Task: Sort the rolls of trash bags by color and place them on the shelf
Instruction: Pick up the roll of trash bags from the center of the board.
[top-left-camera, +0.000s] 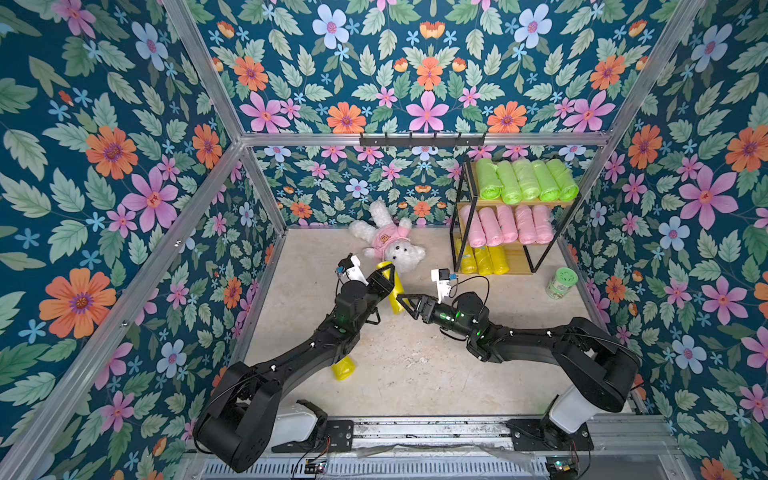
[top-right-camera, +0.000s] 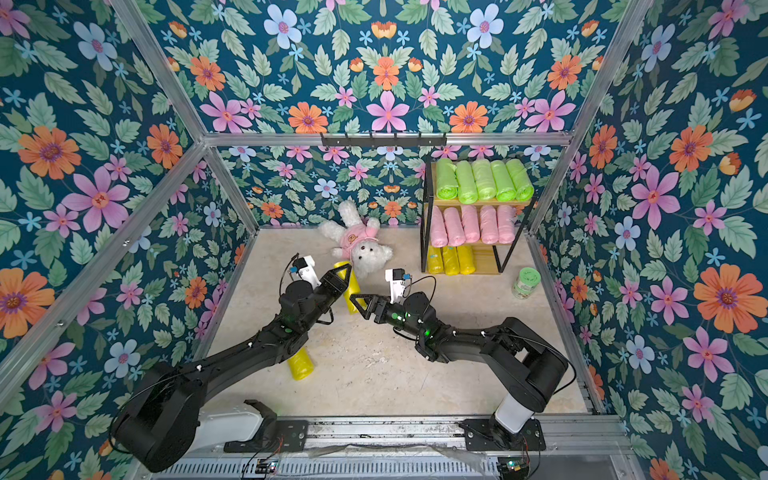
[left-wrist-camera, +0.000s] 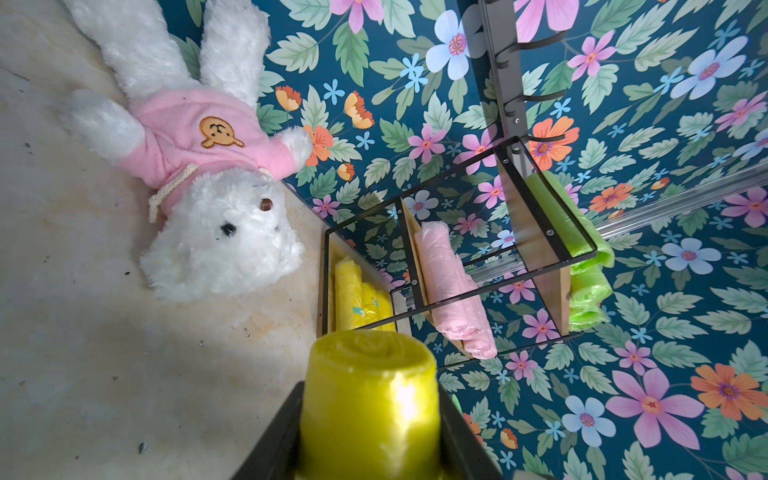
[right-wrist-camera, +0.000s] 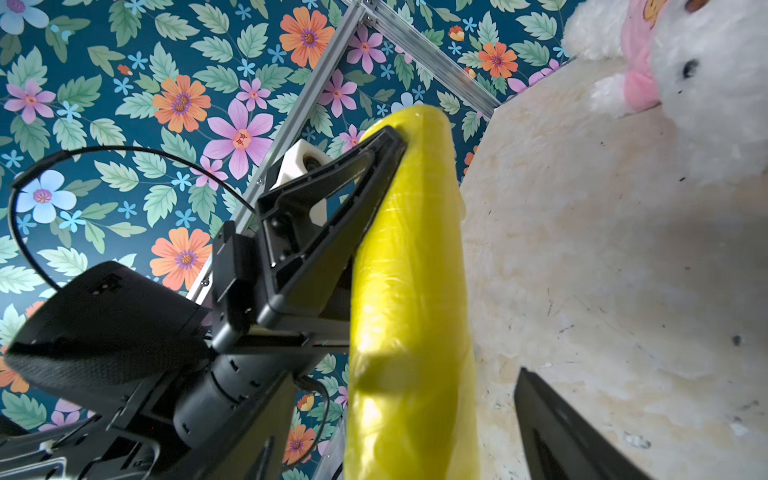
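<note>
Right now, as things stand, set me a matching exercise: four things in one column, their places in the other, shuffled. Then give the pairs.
Things
1. lime green rolls
2. pink rolls
3. yellow roll by the plush bear
4. pale-green jar

Places
A. middle tier of the shelf
B. on the table, beside the shelf
C. clamped in the left gripper
D. top tier of the shelf

Pairs: 1-D, 2-A, 3-C, 4-B
</note>
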